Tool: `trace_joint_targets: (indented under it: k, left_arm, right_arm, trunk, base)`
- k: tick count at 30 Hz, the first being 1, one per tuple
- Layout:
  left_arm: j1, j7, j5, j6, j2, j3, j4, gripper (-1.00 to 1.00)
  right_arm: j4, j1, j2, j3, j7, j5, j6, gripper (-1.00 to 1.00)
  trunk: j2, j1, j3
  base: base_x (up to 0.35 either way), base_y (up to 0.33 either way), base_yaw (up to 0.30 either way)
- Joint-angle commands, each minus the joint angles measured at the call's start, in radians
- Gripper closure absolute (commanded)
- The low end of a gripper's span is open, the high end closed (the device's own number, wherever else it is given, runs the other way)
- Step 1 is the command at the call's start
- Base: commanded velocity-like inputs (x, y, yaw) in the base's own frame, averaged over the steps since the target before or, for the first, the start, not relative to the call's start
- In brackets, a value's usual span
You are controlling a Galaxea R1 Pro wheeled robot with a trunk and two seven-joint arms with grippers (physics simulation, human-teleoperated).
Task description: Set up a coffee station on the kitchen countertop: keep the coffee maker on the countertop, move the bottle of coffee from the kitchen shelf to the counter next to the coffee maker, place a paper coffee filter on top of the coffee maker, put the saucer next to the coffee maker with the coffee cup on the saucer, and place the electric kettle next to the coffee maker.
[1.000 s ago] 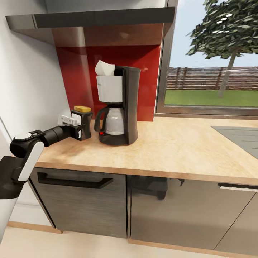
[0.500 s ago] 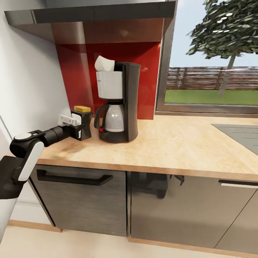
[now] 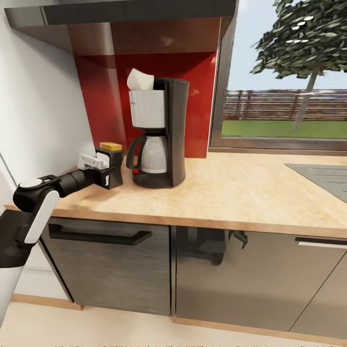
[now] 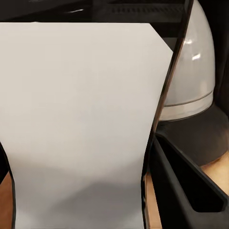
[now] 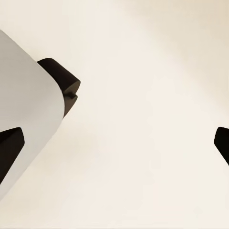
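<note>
Head view. The coffee maker [image 3: 161, 132] stands upright on the countertop [image 3: 250, 193], against the red backsplash [image 3: 101, 101]; it serves as landmark. Silver carafe seated in its base, handle toward the left arm, small red switch low on the front. The paper coffee filter [image 3: 140, 79] sits on top of the coffee maker, a white cone poking above the white upper housing. No brand or writing legible on the machine.

The bottle of coffee [image 3: 112, 164] is held upright just above the countertop, beside the coffee maker, on its carafe-handle side; mustard-yellow cap visible. The left gripper [image 3: 107, 169] reaches in level from the counter's end, its dark fingers on either side of the bottle body, jaws closed against it. Window [image 3: 284, 96] and the edge of a grey sink [image 3: 323, 176] lie well apart on the coffee maker's other side. Grey cabinet fronts sit under the slab.

Left wrist view. The bottle's white label panel [image 4: 81, 124] is very close to the lens; the label is blank, no text readable. One black finger [image 4: 186, 186] runs alongside it. Carafe dome [image 4: 191, 71] just beyond the bottle.

Right wrist view. Right gripper [image 5: 119, 138]: black fingertips [image 5: 9, 143] at opposite edges, jaws wide apart, nothing between them; pale floor behind.
</note>
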Motion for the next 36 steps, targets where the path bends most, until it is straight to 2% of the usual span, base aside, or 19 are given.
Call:
trace_joint_targets:
  k: [1,6,11,36]
  left_arm:
    - [-0.001,-0.001,0.003,0.006,0.001,0.000,-0.001,1.00]
    - [-0.001,-0.001,0.003,0.006,0.001,0.000,0.000,1.00]
    - [-0.001,-0.001,0.003,0.006,0.001,0.000,0.001,1.00]
    - [-0.001,-0.001,0.005,0.006,0.001,0.000,0.001,1.00]
  right_arm:
    - [0.003,-0.001,0.000,0.002,0.006,-0.007,-0.005,-1.00]
    - [0.003,-0.001,0.000,0.002,0.006,-0.007,-0.005,-1.00]
    - [0.003,-0.001,0.000,0.002,0.006,-0.007,-0.005,-1.00]
    - [0.003,-0.001,0.000,0.002,0.006,-0.007,-0.005,-1.00]
  trunk:
    - [-0.008,0.004,-0.004]
    - [-0.015,0.008,-0.007]
    - [-0.050,0.027,-0.023]
    - [-0.050,0.027,-0.023]
  base:
    - [0.000,0.000,0.000]
    - [0.000,0.000,0.000]
    - [0.000,0.000,0.000]
    - [0.002,0.001,0.000]
